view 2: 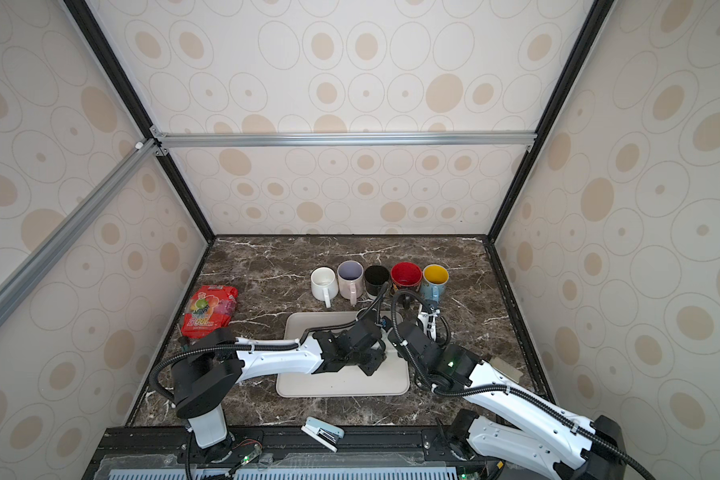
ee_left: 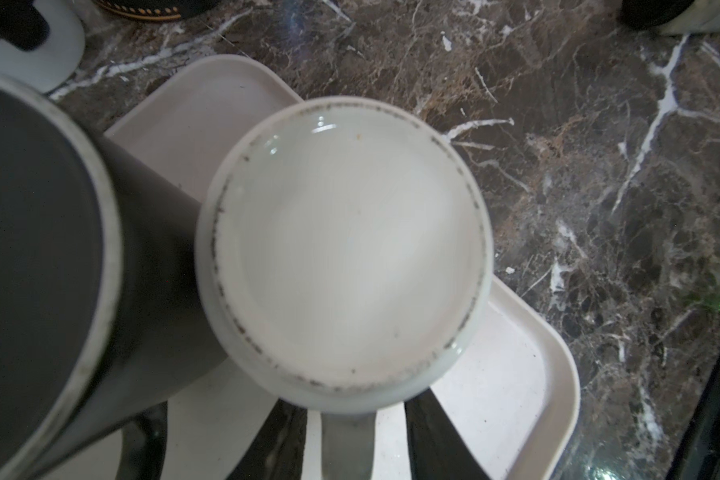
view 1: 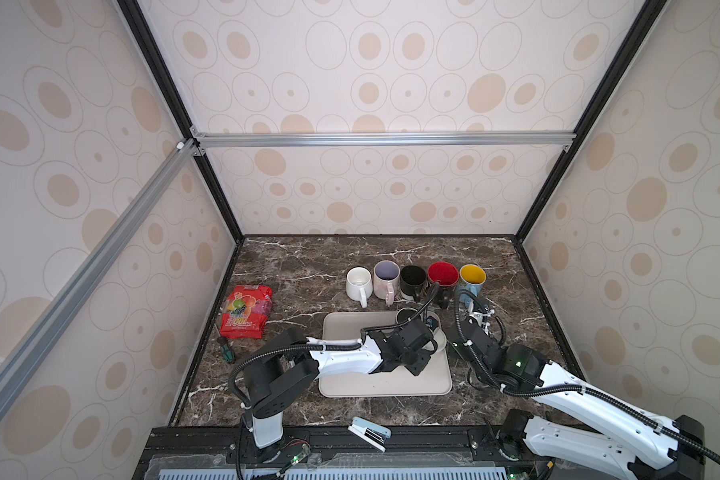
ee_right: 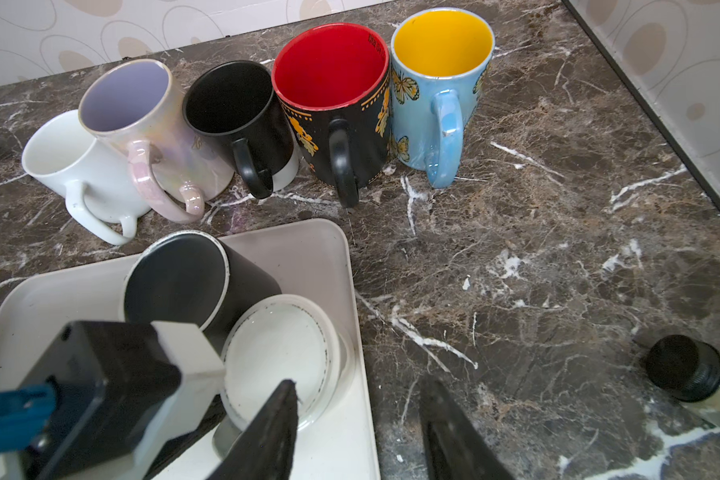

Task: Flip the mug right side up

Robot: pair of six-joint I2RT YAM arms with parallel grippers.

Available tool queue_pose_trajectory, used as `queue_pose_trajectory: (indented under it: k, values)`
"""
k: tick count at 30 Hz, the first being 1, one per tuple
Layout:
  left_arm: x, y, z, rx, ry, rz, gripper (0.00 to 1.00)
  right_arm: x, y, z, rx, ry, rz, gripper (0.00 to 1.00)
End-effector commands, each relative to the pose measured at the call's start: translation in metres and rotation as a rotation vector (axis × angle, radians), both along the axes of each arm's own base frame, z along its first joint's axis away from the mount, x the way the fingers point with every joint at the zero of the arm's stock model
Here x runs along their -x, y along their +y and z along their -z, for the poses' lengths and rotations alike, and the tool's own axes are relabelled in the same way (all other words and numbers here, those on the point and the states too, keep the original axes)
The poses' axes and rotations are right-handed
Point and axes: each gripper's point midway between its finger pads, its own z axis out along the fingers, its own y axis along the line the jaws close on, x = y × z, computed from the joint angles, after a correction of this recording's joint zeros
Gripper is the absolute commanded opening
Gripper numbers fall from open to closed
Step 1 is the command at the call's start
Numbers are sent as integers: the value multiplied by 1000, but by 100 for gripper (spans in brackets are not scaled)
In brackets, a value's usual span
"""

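In a top view the inverted white mug [view 1: 441, 344] sits at the tray's [view 1: 350, 386] far right corner.

Left wrist: left tool [ee_left: 352, 405] spread, fingers either side of its handle [ee_left: 348, 449], not touching.

Right wrist: right tool [ee_right: 358, 432] spread, empty, just beside the mug.
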Motion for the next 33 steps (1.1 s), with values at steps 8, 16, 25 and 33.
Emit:
queue_pose_trajectory:
  k: [8, 16, 25, 33]
  values:
    - [-2, -11, -8, 19, -14, 12, 35, 0, -5, 3, -28, -9, 30, 48]
    - [-2, -11, -6, 13, -21, 19, 24, 0, -1, 6, -44, 5, 27, 48]
    - [-3, -13, -10, 23, -30, 22, 9, 1, 0, 6, -53, 12, 29, 47]
    - [-2, -11, -11, 18, -28, 26, 0, 3, -4, 6, -57, 5, 36, 47]
